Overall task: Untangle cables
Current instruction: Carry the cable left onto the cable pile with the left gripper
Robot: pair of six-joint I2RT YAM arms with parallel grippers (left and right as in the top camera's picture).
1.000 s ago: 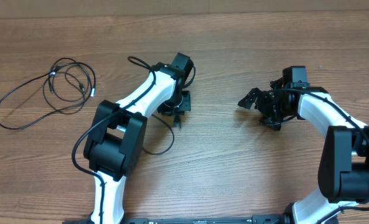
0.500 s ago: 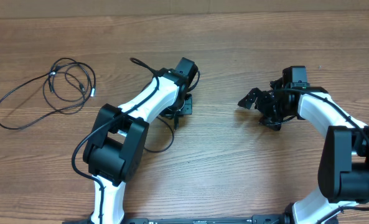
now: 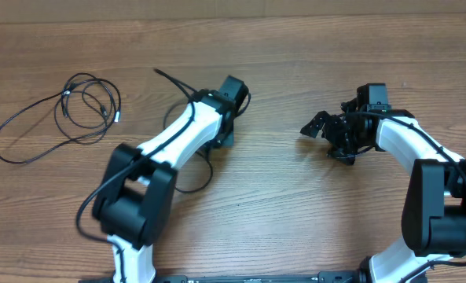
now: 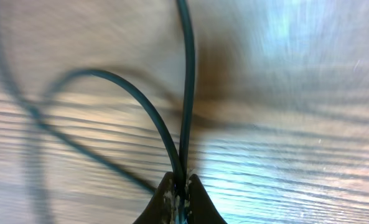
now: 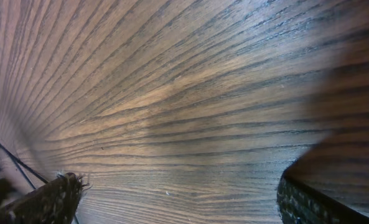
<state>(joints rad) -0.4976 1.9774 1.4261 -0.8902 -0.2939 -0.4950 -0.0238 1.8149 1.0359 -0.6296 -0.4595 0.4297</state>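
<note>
**Overhead and wrist views.** My left gripper [image 4: 181,191] is closed on a thin black cord [image 4: 188,93]. Two strands meet between its fingertips. The wrist view is blurred, so I cannot tell whether they are one cord doubled over or two. Seen from overhead, this gripper sits near the middle of the wooden table [image 3: 280,204]. The other cables [image 3: 66,95] lie in loose loops toward the table's left side, well apart from both grippers. My right gripper [image 3: 325,141], right of centre, has its jaws spread wide with nothing between them.
</note>
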